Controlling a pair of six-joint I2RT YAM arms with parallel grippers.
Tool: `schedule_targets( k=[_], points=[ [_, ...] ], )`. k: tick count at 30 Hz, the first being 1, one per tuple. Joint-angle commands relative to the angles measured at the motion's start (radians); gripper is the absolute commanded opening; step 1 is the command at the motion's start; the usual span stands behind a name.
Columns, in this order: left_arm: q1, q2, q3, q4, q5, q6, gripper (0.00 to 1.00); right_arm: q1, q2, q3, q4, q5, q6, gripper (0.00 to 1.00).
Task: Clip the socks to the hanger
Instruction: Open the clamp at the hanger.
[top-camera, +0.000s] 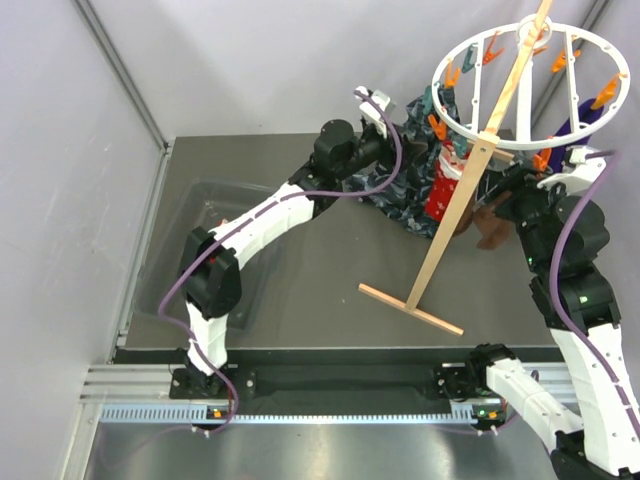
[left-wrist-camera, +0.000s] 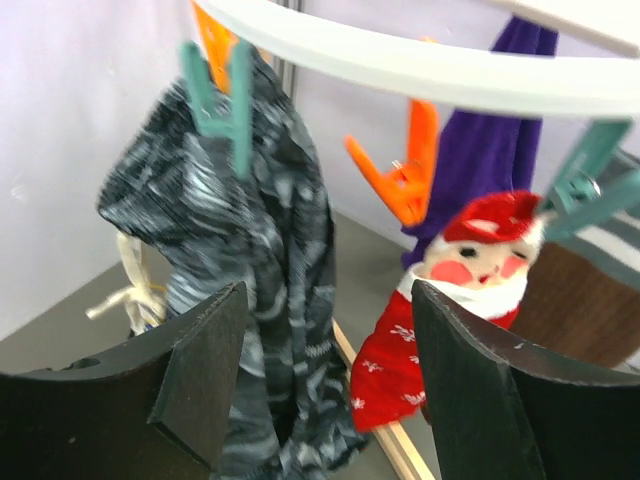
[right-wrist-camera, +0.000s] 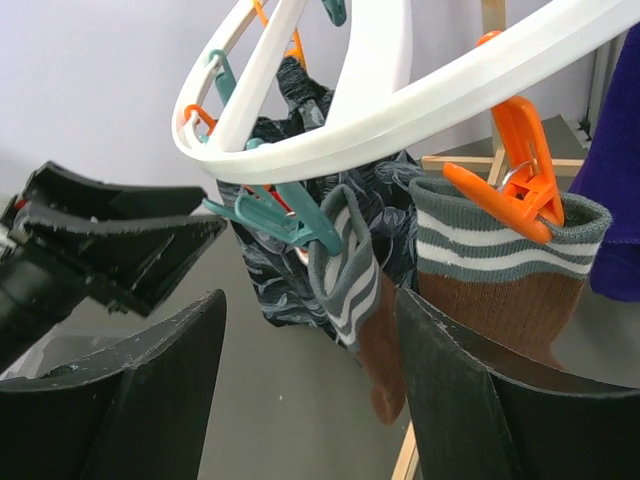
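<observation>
Two brown socks (right-wrist-camera: 490, 295) hang clipped to the white hanger (right-wrist-camera: 450, 85); left gripper (left-wrist-camera: 328, 305) and right gripper (right-wrist-camera: 310, 315) hover nearby, fingers spread

Cloth (left-wrist-camera: 250, 260), purple sock (left-wrist-camera: 485, 150), counter (top-camera: 300, 290)
The dark patterned cloth hangs down toward the grey counter; the purple sock hangs well apart from it.

Bright even light, soft shadows, left-wrist view blurred (near parts especially)

The hanger (top-camera: 436, 82) stands on its slanted pole (top-camera: 450, 232) at the far right of the table (top-camera: 300, 270). The large cloth (top-camera: 395, 185) hangs from the hanger's left side; the socks (top-camera: 441, 196) hang just right of it
</observation>
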Motion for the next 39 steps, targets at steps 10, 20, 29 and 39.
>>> schedule_targets(
  k=[10, 20, 29, 39],
  points=[
    [0.047, 0.169, 0.246, 0.237, 0.309, -0.126, 0.66, 0.000, -0.021, 0.037, 0.002, -0.090, -0.008, 0.67],
    [0.037, 0.270, 0.372, 0.250, 0.350, -0.195, 0.52, 0.000, -0.050, 0.054, -0.014, -0.101, -0.019, 0.67],
    [0.012, 0.203, 0.320, 0.233, 0.341, -0.178, 0.10, 0.000, -0.058, 0.059, -0.021, -0.144, -0.013, 0.68],
    [-0.095, 0.031, 0.159, 0.100, 0.219, -0.029, 0.00, 0.002, -0.049, 0.097, -0.056, -0.150, -0.007, 0.69]
  ],
)
